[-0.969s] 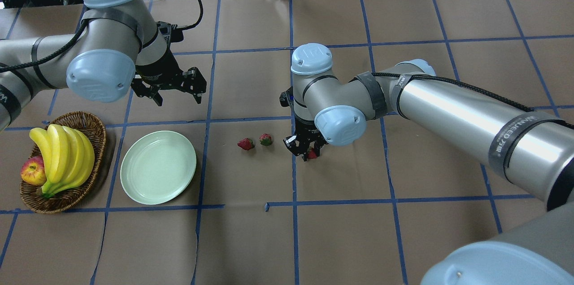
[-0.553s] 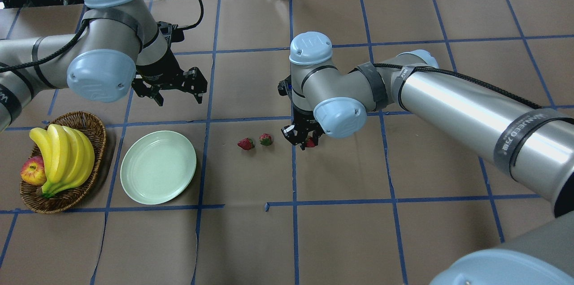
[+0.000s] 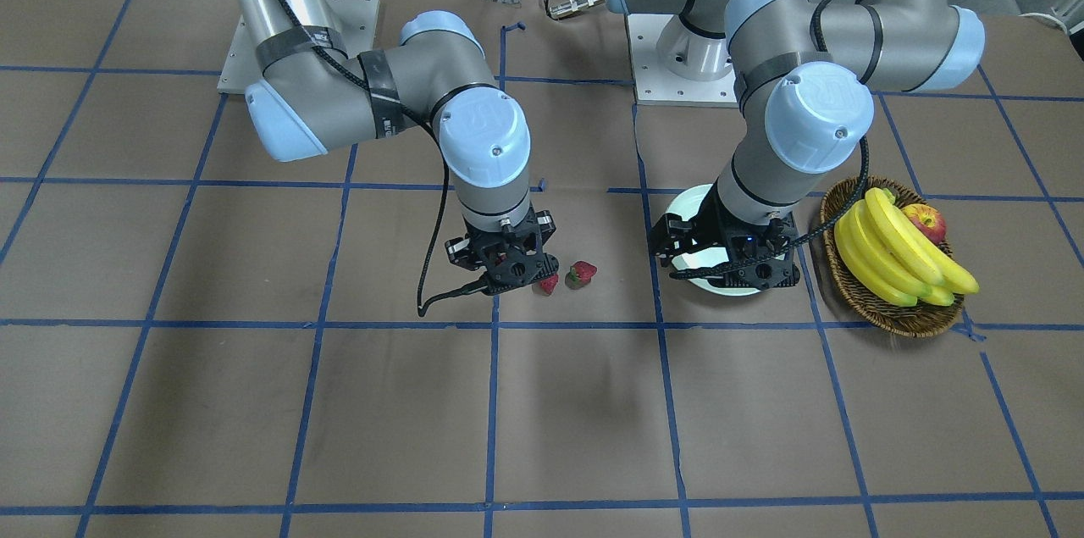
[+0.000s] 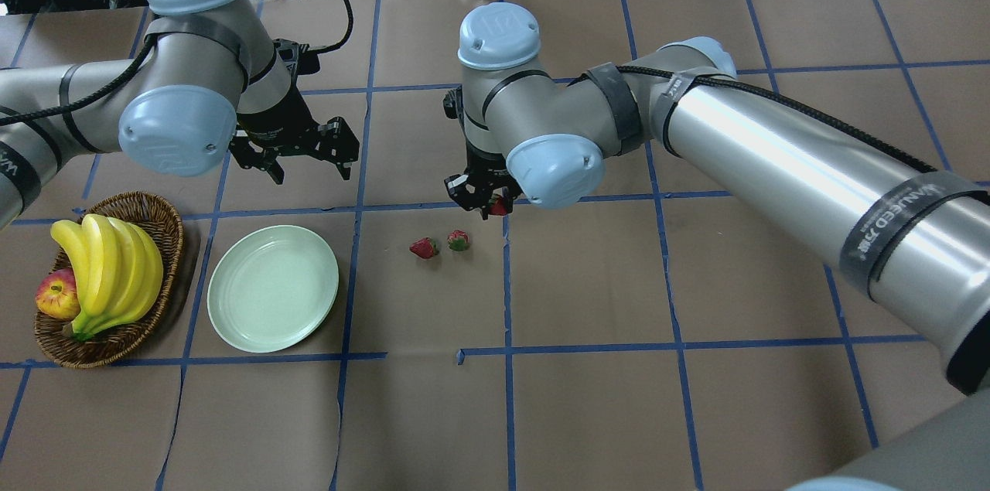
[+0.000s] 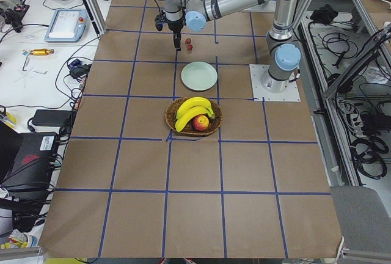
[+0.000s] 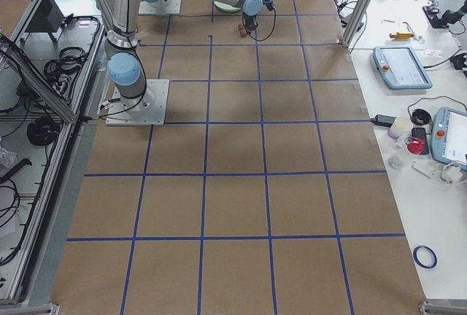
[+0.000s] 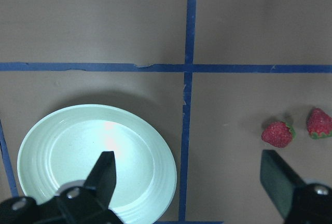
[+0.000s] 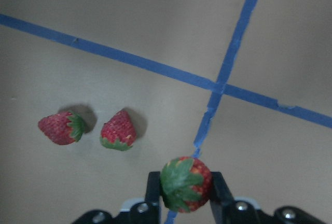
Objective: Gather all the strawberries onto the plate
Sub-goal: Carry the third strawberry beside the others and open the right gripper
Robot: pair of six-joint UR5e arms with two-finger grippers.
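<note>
My right gripper [image 4: 486, 205] is shut on a red strawberry [image 8: 185, 183] with a green top and holds it above the table, clear of the paper. Two more strawberries [image 4: 424, 247] [image 4: 459, 240] lie side by side on the table, just below and left of that gripper; the right wrist view shows them too [image 8: 61, 127] [image 8: 118, 129]. The pale mint plate [image 4: 272, 288] sits empty further left. My left gripper [image 4: 309, 171] hangs open and empty above the table beyond the plate; its wrist view looks down on the plate [image 7: 98, 156].
A brown wicker basket [image 4: 166, 232] with bananas [image 4: 108, 267] and an apple [image 4: 56, 296] stands left of the plate. Brown paper with a blue tape grid covers the table. Cables and gear lie beyond the far edge.
My right gripper has risen with the strawberry in it and moved left and toward the far side, still to the right of the two lying strawberries. The left arm has barely moved.
</note>
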